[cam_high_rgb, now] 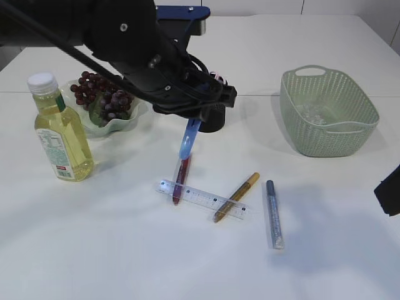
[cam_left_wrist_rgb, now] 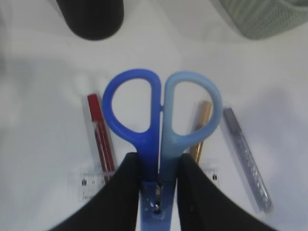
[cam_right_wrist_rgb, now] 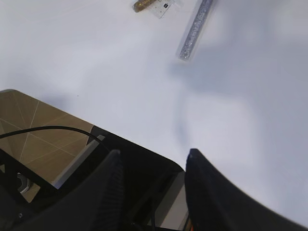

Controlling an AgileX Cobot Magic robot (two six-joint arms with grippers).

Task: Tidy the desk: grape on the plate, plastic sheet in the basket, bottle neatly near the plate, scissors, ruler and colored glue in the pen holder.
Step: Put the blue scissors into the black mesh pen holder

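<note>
Left claw [cam_left_wrist_rgb: 158, 190] raised over the middle, clamped on something blue; right claw [cam_right_wrist_rgb: 153, 161] parted, raised at the edge.

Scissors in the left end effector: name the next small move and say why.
Probably carry the scissors back toward the black pen holder and line up above its opening. The left end effector already clamps them near the pivot, lifted over the ruler and glue pens, holder just behind.
</note>
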